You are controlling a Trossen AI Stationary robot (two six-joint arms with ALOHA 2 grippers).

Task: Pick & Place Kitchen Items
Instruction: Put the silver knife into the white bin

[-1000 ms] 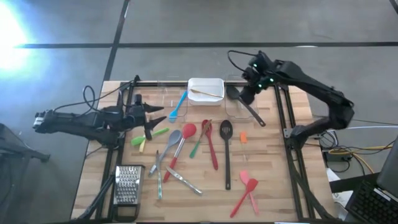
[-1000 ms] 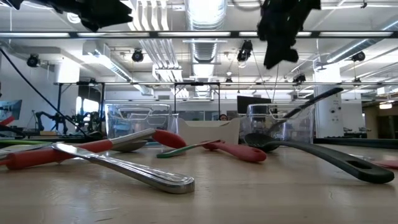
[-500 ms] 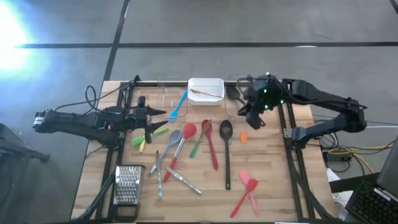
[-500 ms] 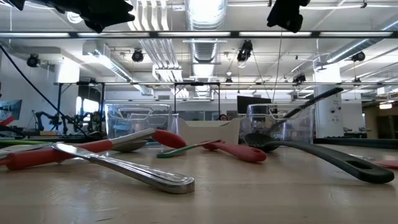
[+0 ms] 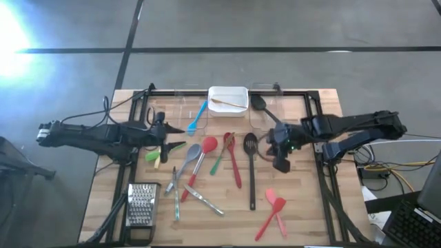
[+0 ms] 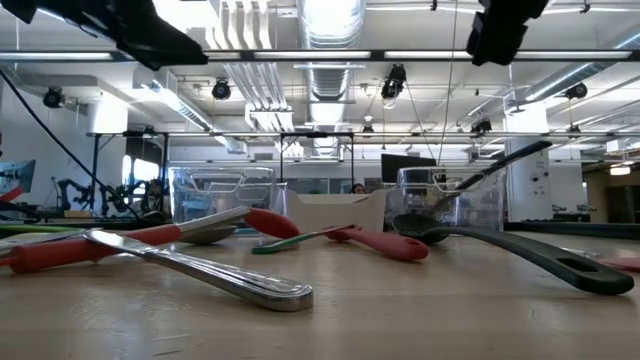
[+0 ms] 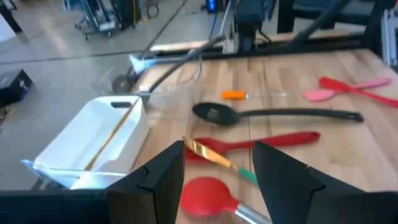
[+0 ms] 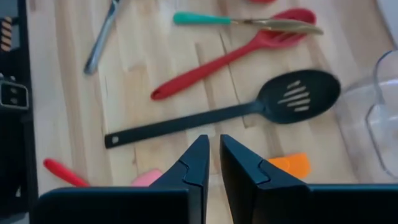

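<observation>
Right gripper [image 5: 281, 164] — fingers nearly pressed together, empty — we place above the black slotted spoon [image 5: 251, 167], likely the next pick; left gripper [image 7: 217, 168] spread, over the table's left side.

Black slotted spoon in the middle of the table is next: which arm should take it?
Right. The right gripper hangs beside the black slotted spoon, whose bowl and handle fill its wrist view just past its nearly closed fingers. The left gripper sits over the table's left side, with red and grey utensils between.

Wooden worktop [image 5: 303, 207] strewn with kitchen utensils [image 5: 207, 165].
A metal grater [image 5: 141, 204], white dish [image 5: 228, 100] and clear containers [image 5: 265, 117] sit alongside.
</observation>
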